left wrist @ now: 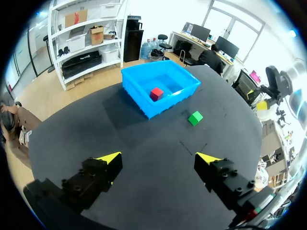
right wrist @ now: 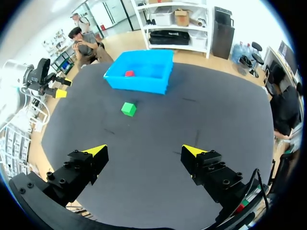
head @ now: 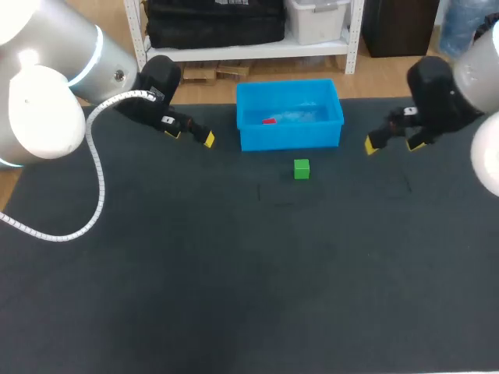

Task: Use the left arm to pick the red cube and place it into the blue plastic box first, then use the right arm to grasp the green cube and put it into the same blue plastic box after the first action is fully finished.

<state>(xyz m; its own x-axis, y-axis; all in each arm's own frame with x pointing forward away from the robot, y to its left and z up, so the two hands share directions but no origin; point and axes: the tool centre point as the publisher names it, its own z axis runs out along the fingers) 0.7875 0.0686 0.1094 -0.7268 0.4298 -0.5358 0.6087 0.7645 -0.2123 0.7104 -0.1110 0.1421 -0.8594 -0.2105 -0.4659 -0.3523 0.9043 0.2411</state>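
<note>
Black and matte, the surface (head: 234, 273) carries the rectangular blue plastic box (head: 288, 139) toward its far edge, about midway across. Inside that box lies the small red cube (left wrist: 156, 94), on the floor of the box and nearer the end that faces the left arm. In the head view only a thin red sliver of it clears the box's front wall, while both wrist views show it plainly. A pale sheen on the box floor beside it is hard to make out. The small green cube (head: 302, 168) sits on the surface just in front of the box's front wall, outside it, not touching it, and well apart from both arms.

The silver-and-black left arm (head: 47, 86) comes in to the left of the box, its upper part cut off at the edge. A white ribbed cable (head: 97, 195) loops from it over the surface. The left jaws hang beside the box's left end, near but not touching it, with the yellow tips (left wrist: 109, 157) spread wide and nothing between them. The right arm (head: 444, 86), also cut off, holds the right jaws off the box's right end, and they too stand apart and empty. Faint marks on the surface near the green cube are too dim to read.
</note>
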